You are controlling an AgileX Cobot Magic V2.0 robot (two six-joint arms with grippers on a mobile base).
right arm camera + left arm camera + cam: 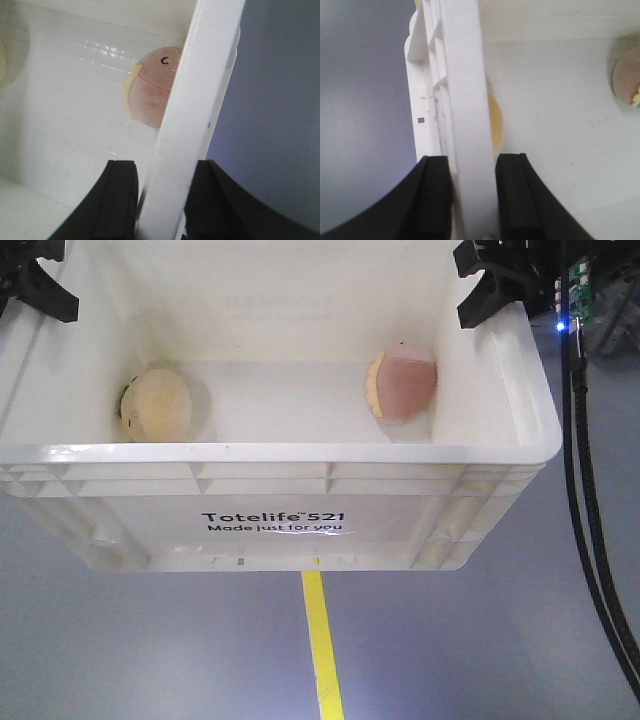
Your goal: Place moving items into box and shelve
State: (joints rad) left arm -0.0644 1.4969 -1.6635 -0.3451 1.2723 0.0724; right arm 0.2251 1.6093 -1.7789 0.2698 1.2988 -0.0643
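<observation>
inside one box (280, 452), two balls (157, 405)

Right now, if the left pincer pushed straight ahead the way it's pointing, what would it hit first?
The left pincer already straddles the box side rim, so it would only slide further down that wall. Beyond it, the cream-yellow ball sits against the inside, though depth is unclear.

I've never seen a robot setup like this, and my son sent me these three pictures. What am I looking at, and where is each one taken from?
It is a two-armed robot carrying a white box. The wide picture looks forward from its body; the other two come from cameras on each wrist. The left pincer and right pincer each clamp a side wall of the box. Inside lie two plush balls: a cream ball on the left, a pink ball on the right. Below is grey floor with a yellow line.
</observation>
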